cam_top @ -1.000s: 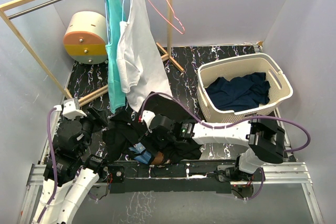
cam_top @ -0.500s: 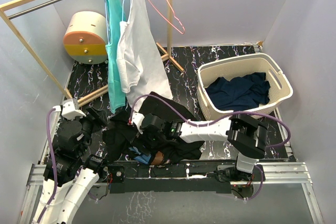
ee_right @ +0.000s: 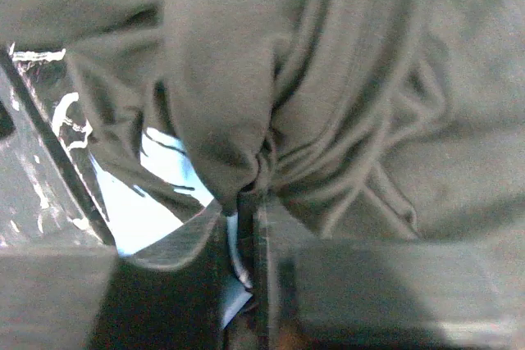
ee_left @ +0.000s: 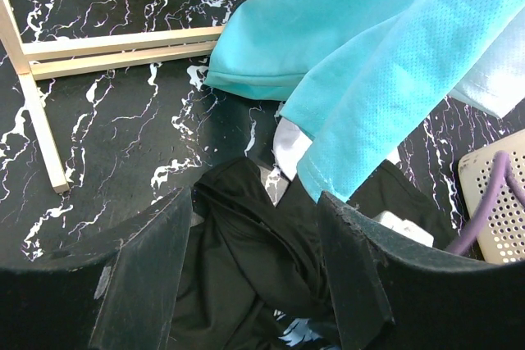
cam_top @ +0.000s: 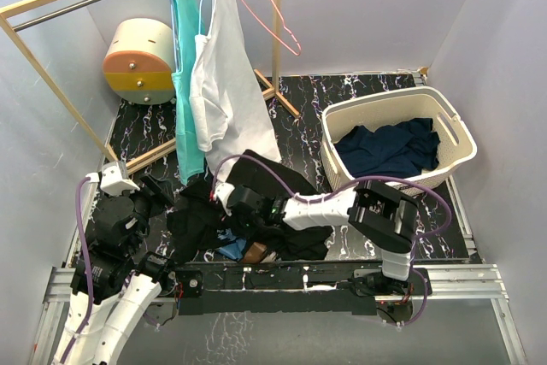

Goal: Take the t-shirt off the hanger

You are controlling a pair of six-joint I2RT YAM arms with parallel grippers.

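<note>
Lying crumpled in dark bunched folds, black t-shirt, right hand pinched on a fold, left hand half-open

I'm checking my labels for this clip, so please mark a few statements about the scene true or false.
The basket holds a dark blue garment. True.
The right pincer pinches the black t-shirt. True.
The pink hanger carries the white garment. False: it hangs bare.
The left pincer grips the teal garment. False: it is open, holding nothing.
</note>
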